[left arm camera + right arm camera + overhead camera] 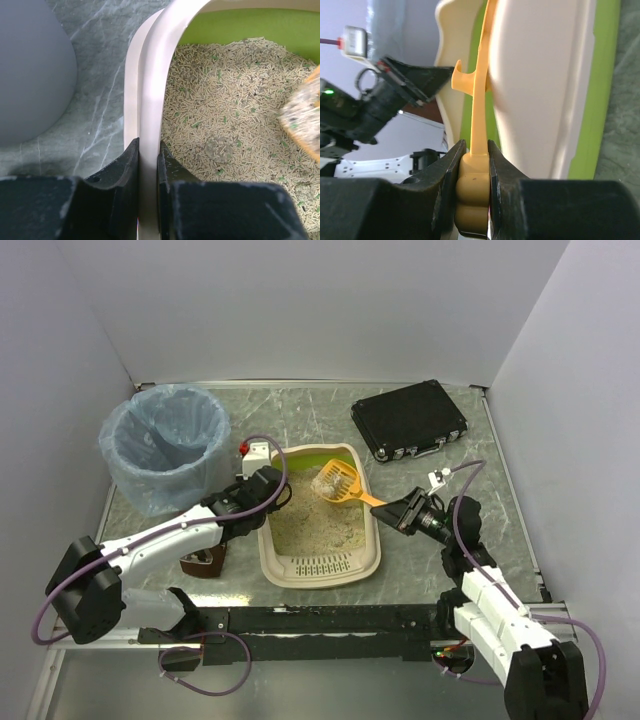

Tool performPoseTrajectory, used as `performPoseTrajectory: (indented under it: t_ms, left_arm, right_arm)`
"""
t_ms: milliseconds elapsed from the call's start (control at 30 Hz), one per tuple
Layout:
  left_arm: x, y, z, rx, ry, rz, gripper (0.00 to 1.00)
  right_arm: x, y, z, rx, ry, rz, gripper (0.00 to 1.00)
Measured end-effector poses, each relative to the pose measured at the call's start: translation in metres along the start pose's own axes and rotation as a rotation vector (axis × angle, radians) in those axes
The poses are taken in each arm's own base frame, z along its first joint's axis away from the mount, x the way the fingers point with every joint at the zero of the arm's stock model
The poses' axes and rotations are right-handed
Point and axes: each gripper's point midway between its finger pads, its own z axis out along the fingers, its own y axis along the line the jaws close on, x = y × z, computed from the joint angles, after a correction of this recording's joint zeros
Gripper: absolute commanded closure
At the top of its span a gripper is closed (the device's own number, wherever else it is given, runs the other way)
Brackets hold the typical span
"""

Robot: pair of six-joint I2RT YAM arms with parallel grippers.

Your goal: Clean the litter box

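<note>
Litter box (pixel 320 566) at mid-table (pixel 300 410), near the bin (pixel 140 480). Left fingers (pixel 122 175) clamp its left rim; right fingers (pixel 447 170) grip the handle of a loaded scoop (pixel 338 482) above the litter. Risk: tilting or jolting the scoop in transit would spill clumps.

right claw (pixel 474 148) clamping orange scoop handle (pixel 479 100), litter box (pixel 535 90) beside

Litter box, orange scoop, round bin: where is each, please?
litter box (pixel 320 567), top external view, grille end
orange scoop (pixel 337 482), top external view, loaded head
round bin (pixel 150 488), top external view, front wall
</note>
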Motion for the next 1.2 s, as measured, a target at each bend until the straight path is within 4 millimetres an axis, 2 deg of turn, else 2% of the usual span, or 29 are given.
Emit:
performPoseTrajectory:
  t_ms: [100,200,367,533,700,933,1067,1200]
  left_arm:
    - [0.001,0.001,0.001,0.001,-0.001,-0.002,0.99]
    - [0.001,0.001,0.001,0.009,-0.001,-0.006,0.99]
    - [-0.001,-0.001,-0.001,0.023,-0.002,-0.010,0.99]
    - [0.001,0.000,-0.001,0.030,-0.005,-0.016,0.99]
    - [0.003,0.000,-0.003,0.045,-0.008,-0.023,0.99]
    - [0.003,0.000,-0.003,0.048,-0.010,-0.027,0.99]
    - [0.003,0.001,-0.004,0.052,-0.012,-0.032,0.99]
    - [0.004,0.002,-0.005,0.053,-0.012,-0.032,0.99]
  right_arm:
    - [-0.005,0.012,-0.002,-0.055,-0.007,0.009,1.00]
    - [-0.001,0.021,-0.002,-0.123,0.033,0.066,1.00]
    - [0.013,0.010,-0.006,-0.141,0.095,0.248,1.00]
    - [0.013,0.022,-0.007,-0.211,0.132,0.351,1.00]
    - [0.012,0.026,-0.006,-0.236,0.169,0.443,1.00]
    - [0.019,0.003,0.001,-0.156,0.210,0.629,1.00]
    - [0.021,0.006,-0.001,-0.170,0.210,0.602,1.00]
    - [0.020,0.021,-0.007,-0.230,0.211,0.494,1.00]
